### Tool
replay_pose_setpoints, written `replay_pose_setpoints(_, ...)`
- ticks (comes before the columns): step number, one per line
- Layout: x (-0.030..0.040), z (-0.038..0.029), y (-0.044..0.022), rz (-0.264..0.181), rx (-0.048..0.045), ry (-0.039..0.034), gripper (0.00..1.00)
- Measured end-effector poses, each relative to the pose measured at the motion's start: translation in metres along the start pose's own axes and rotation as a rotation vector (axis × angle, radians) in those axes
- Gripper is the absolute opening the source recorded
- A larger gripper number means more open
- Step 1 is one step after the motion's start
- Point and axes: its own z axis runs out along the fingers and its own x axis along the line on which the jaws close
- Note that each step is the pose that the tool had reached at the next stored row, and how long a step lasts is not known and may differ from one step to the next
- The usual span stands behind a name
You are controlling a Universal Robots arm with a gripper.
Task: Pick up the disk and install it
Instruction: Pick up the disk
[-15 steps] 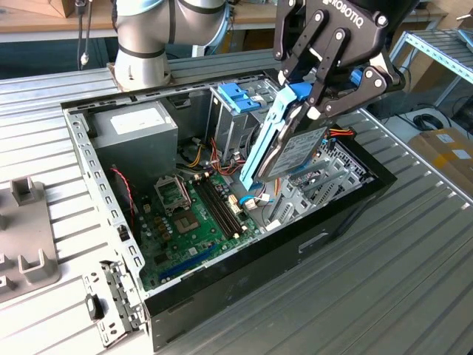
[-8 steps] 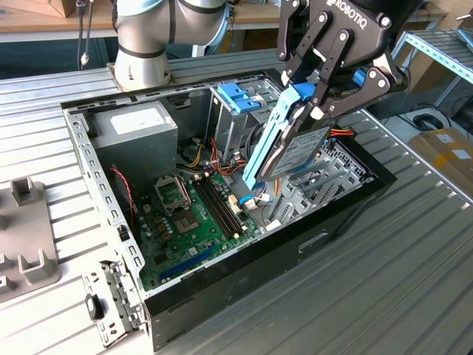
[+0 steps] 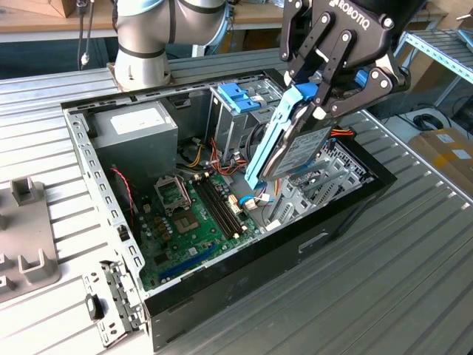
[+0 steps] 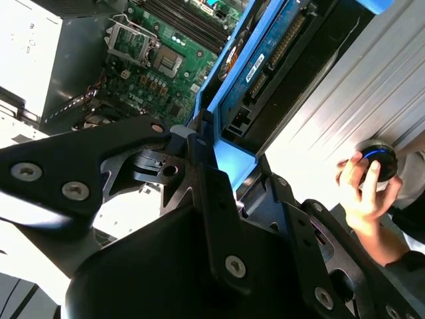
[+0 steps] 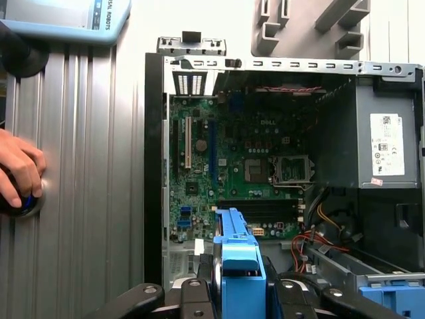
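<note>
The gripper (image 3: pixel 334 92) pinches the disk (image 3: pixel 299 148), tilted above the open case (image 3: pixel 259 275). It probably needs squaring to the metal cage (image 3: pixel 225 126), keeping clear of the cables (image 3: pixel 198 155).

Arm (image 3: pixel 144 37) is the usual matte silver-grey tubing with fat rounded joints and a thin dark seam where the sections meet. The gripper (image 3: pixel 319 100) is black all over: flat angular linkage bars (image 4: pixel 80 166) hinged on round pivots, shiny silver screw heads (image 4: pixel 235 266) dotted along them, and white block lettering (image 3: pixel 353 21) across the body in the exterior view.
</note>
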Motion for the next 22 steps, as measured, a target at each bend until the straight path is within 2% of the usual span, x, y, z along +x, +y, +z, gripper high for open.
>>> replay_pose_setpoints(22,0.0008,0.0021,-0.0131,0.000,-0.0001,0.0001,0.37)
